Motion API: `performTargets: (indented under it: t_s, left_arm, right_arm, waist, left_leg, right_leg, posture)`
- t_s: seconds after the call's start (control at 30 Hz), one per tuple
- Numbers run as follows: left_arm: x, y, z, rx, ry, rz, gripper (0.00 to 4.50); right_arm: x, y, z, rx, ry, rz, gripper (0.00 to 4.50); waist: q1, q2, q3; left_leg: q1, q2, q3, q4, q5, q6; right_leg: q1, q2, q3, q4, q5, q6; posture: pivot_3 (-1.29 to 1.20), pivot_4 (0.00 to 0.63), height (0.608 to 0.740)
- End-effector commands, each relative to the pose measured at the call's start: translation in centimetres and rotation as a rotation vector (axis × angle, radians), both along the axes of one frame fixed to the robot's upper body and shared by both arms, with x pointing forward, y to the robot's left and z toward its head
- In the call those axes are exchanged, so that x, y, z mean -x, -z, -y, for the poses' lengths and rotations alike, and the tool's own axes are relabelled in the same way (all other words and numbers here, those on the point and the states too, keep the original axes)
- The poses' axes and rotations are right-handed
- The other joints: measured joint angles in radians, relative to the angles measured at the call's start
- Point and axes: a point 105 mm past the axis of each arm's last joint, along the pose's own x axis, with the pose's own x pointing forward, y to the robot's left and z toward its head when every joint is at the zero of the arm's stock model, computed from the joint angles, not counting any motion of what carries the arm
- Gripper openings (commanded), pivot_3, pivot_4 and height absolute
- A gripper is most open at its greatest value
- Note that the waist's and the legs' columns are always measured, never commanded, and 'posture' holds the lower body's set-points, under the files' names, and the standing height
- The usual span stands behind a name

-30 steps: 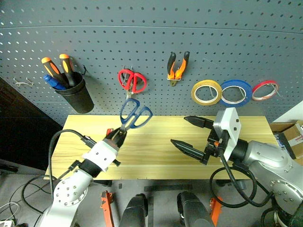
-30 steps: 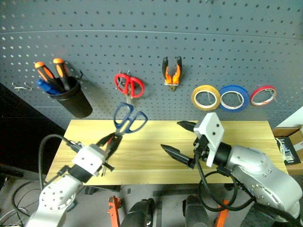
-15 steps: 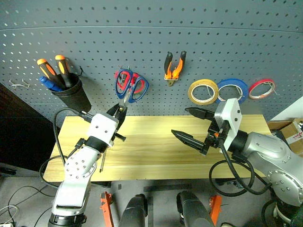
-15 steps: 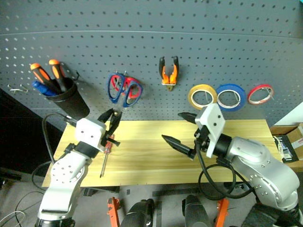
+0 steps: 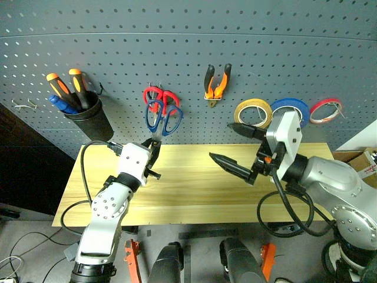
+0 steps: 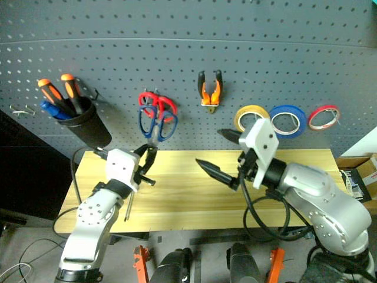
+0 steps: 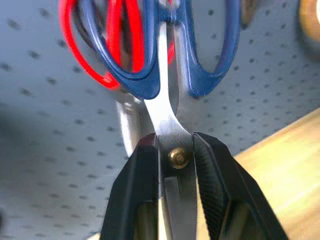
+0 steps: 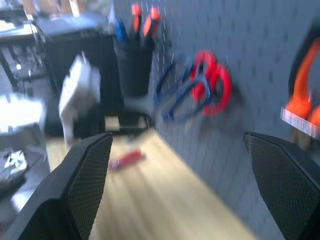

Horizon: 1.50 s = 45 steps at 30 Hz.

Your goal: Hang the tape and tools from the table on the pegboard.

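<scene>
Blue-handled scissors [image 5: 161, 117] are held up in front of the pegboard [image 5: 188, 53], over the red-handled scissors [image 5: 160, 95]. Left gripper [image 7: 172, 150] pinches the blades at the pivot. Right gripper [image 5: 230, 144] stands wide, empty. Red-handled screwdriver [image 6: 128, 207] lies on the table [image 5: 194, 194]: light, stiff, smooth; best taken by the handle.
</scene>
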Motion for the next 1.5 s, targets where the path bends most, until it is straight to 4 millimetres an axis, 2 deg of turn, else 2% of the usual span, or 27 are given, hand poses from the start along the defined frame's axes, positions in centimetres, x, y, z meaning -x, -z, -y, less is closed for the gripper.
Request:
performTargets:
  t_s: [0.03,0.1,0.17,0.23,0.3,0.43,0.57,0.63,0.83,1.07,1.1,1.13,1.27,1.4,1.5]
  left_arm:
    - [-0.1,-1.0,-0.2,-0.002,-0.019,0.034,2.56]
    - [-0.1,0.2,-0.7,-0.008,-0.041,-0.020,3.20]
    - [0.5,3.0,-1.5,-0.002,-0.069,-0.169,3.81]
    - [1.2,5.3,-2.7,0.012,-0.122,-0.313,3.81]
    - [2.0,7.4,-4.7,0.000,-0.204,-0.446,3.81]
    - [1.3,8.3,-8.2,0.003,-0.336,-0.540,3.81]
    - [-0.1,9.0,-10.5,0.032,-0.410,-0.634,3.81]
    - [-0.7,9.4,-11.0,0.048,-0.419,-0.677,3.81]
    - [-2.5,11.8,-10.6,0.099,-0.391,-0.820,3.81]
    - [-2.5,14.6,-12.0,0.275,-0.517,-0.931,3.81]
    - [-2.5,14.7,-12.0,0.287,-0.523,-0.937,3.42]
    - [-2.5,14.8,-11.9,0.301,-0.523,-0.944,3.31]
    - [-2.6,14.7,-11.5,0.309,-0.499,-0.940,2.13]
    - [-2.4,13.1,-11.6,0.227,-0.465,-0.850,0.90]
    - [-2.0,11.2,-11.2,0.163,-0.420,-0.741,0.88]
  right_arm:
    - [0.8,-0.6,-0.6,-0.015,-0.027,0.036,4.50]
    - [1.0,0.3,-0.9,0.002,-0.031,0.009,4.50]
    - [1.1,1.6,-1.1,0.051,-0.024,-0.021,4.50]
    - [1.4,2.6,-1.3,0.087,-0.022,-0.045,4.50]
    - [1.7,4.1,-1.7,0.128,-0.021,-0.113,4.50]
    - [1.3,6.2,-1.9,0.202,0.025,-0.208,4.50]
    - [0.7,6.6,-2.1,0.204,0.046,-0.262,4.50]
    - [0.7,6.6,-2.3,0.211,0.040,-0.268,4.50]
    - [0.1,6.0,-3.1,0.218,0.039,-0.248,4.50]
    - [-0.4,5.3,-3.0,0.242,0.054,-0.206,4.50]
    - [-0.3,5.2,-3.1,0.247,0.049,-0.199,4.50]
    - [-0.3,5.1,-3.1,0.251,0.044,-0.192,4.50]
    - [0.4,4.0,-3.6,0.223,-0.015,-0.131,4.50]
    - [0.7,2.4,-3.7,0.158,-0.062,-0.071,4.50]
    - [0.8,1.5,-3.6,0.130,-0.085,-0.042,4.50]
  waist:
    - [0.000,0.000,0.000]
    - [0.000,0.000,0.000]
    - [0.000,0.000,0.000]
    - [-0.004,0.000,0.000]
    - [-0.005,0.000,0.000]
    - [0.001,0.000,0.000]
    - [0.005,0.000,0.000]
    - [0.004,0.000,0.000]
    - [0.002,0.000,0.000]
    - [-0.001,0.000,0.000]
    - [-0.003,0.000,0.000]
    - [-0.003,0.000,0.000]
    - [-0.003,0.000,0.000]
    - [-0.003,0.000,0.000]
    - [-0.004,0.000,0.000]
  left_leg:
    - [0.000,0.000,0.000,0.000,0.000,0.000]
    - [0.000,0.000,0.001,0.000,0.000,0.000]
    - [0.000,0.000,0.001,0.000,0.000,0.000]
    - [0.000,0.000,0.001,0.000,0.000,0.000]
    - [0.000,0.000,0.001,0.000,0.000,0.000]
    - [0.001,0.002,-0.001,0.000,0.000,0.000]
    - [0.001,0.001,-0.002,0.002,0.001,0.000]
    - [0.002,0.000,-0.001,0.002,0.001,0.000]
    - [0.001,0.001,0.000,0.000,0.000,0.000]
    - [0.000,0.001,0.000,0.000,0.000,0.000]
    - [0.001,0.002,0.000,0.000,0.000,0.000]
    - [0.001,0.002,0.000,0.000,0.000,0.000]
    - [0.002,0.002,0.001,0.001,0.000,0.000]
    - [0.001,0.001,0.001,0.001,0.000,0.000]
    - [0.001,0.002,0.001,0.000,0.000,0.000]
  right_leg:
    - [0.000,0.000,0.000,0.000,0.000,0.000]
    - [0.000,0.000,0.000,0.000,0.000,0.000]
    - [0.000,0.000,0.001,0.000,0.000,0.000]
    - [0.000,0.000,0.001,0.000,0.000,0.000]
    - [-0.001,0.000,0.002,0.000,0.000,0.000]
    - [-0.001,0.000,-0.001,0.001,0.000,-0.001]
    - [0.001,0.002,-0.001,0.002,0.002,0.000]
    - [0.001,0.002,0.000,0.001,0.002,0.000]
    - [-0.001,0.001,0.000,0.001,0.002,0.000]
    - [-0.001,-0.001,0.000,0.000,0.002,0.000]
    - [-0.001,-0.001,0.000,0.000,0.002,0.000]
    - [-0.001,-0.001,0.000,0.000,0.002,0.000]
    - [-0.001,-0.001,0.000,0.001,0.002,0.000]
    - [-0.001,-0.002,0.001,0.000,0.002,0.000]
    - [-0.001,-0.002,0.002,0.000,0.002,0.000]
  posture:
    - [-0.14,0.257,0.740]
    - [-0.14,0.258,0.740]
    - [-0.14,0.260,0.740]
    - [-0.13,0.262,0.740]
    - [-0.13,0.264,0.740]
    - [-0.12,0.267,0.740]
    - [-0.12,0.268,0.740]
    - [-0.13,0.268,0.740]
    - [-0.14,0.266,0.740]
    - [-0.16,0.263,0.740]
    - [-0.16,0.263,0.740]
    - [-0.17,0.262,0.740]
    - [-0.17,0.257,0.740]
    - [-0.16,0.254,0.740]
    - [-0.15,0.253,0.740]
